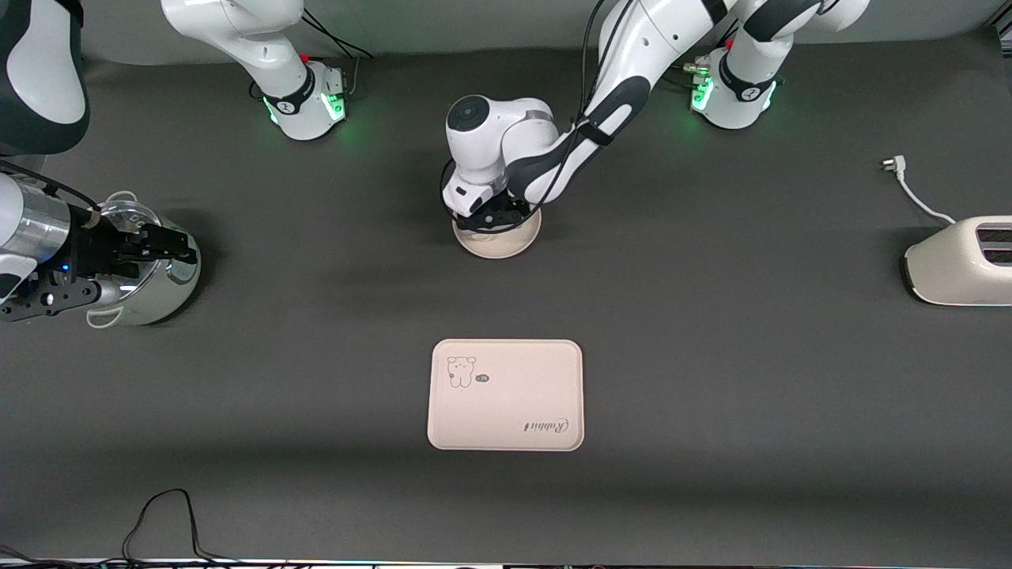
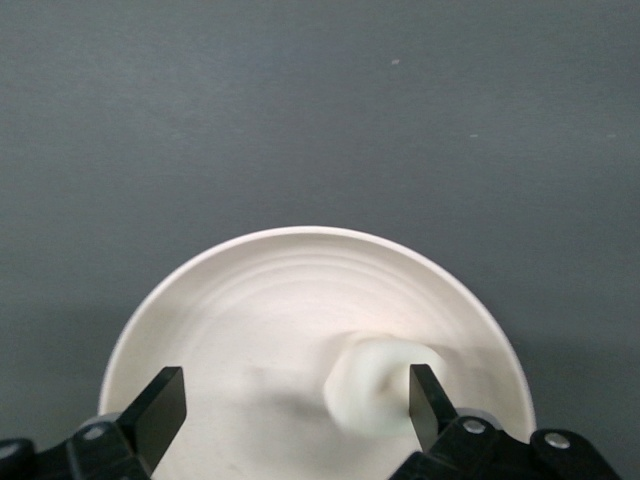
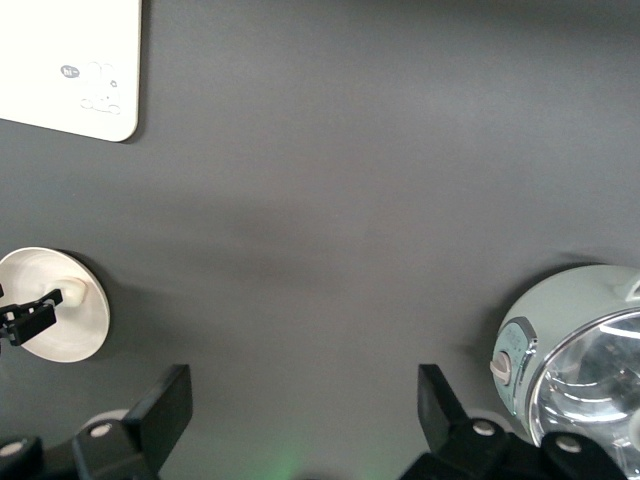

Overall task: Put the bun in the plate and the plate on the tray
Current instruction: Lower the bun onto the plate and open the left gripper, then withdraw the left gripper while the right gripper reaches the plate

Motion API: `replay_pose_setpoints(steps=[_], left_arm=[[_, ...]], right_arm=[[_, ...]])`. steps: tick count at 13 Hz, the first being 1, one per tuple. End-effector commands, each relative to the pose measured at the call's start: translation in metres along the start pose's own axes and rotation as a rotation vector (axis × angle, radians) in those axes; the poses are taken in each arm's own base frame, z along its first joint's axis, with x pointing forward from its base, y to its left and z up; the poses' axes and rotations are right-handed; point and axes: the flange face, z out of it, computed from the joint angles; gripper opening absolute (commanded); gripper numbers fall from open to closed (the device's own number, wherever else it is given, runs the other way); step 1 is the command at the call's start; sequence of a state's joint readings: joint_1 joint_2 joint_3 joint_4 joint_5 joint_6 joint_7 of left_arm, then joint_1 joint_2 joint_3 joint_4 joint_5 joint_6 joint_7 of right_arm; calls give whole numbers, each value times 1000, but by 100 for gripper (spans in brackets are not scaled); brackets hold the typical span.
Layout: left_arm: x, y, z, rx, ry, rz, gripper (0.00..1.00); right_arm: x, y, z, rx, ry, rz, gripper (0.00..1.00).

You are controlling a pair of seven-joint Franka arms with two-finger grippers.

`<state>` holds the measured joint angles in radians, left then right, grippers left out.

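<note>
The round cream plate (image 1: 506, 241) lies mid-table, farther from the front camera than the tray (image 1: 506, 395), a cream rectangle with a bear drawing and the word "Rabbit". My left gripper (image 1: 490, 217) is low over the plate and hides the bun in the front view. In the left wrist view the small off-white bun (image 2: 375, 395) lies in the plate (image 2: 290, 290), between the open fingers of the left gripper (image 2: 298, 405), right beside one finger (image 2: 428, 400). My right gripper (image 1: 178, 245) waits, open and empty (image 3: 300, 410), at the right arm's end. The right wrist view also shows the plate (image 3: 70, 325), bun (image 3: 72, 293) and tray (image 3: 60, 60).
A pale pot with a glass lid (image 1: 150, 276) stands under the right gripper and shows in the right wrist view (image 3: 570, 350). A white toaster (image 1: 961, 261) with cord and plug (image 1: 893, 164) sits at the left arm's end. A black cable (image 1: 158, 521) loops at the table's near edge.
</note>
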<state>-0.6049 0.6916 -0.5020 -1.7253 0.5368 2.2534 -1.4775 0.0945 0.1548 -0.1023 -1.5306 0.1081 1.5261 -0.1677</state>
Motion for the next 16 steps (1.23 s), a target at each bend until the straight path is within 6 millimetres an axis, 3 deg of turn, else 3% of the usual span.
replay_pose_setpoints(steps=[1,4,6,7,10,13,16], left_arm=[[-1,-6,-9,38,34,-14,99],[16,-9,-27,19,53,-26,99],[47,-21,-54,7,76,-31,100],[66,-29,-70,21,84,-22,100],[126,-65,-129,67,70,-11,100],[205,-141,-183,25,-4,-2,100],[273,-242,-239,23,-28,16,100]], right_arm=[[-1,5,0,24,3,-18,100],[1,-3,0,22,2,-27,100],[5,-19,5,25,-7,-43,100],[12,-45,16,36,-24,-62,100],[19,-98,42,113,-58,-44,100],[20,-143,91,210,-68,-13,100],[7,-181,167,200,-29,-25,100]])
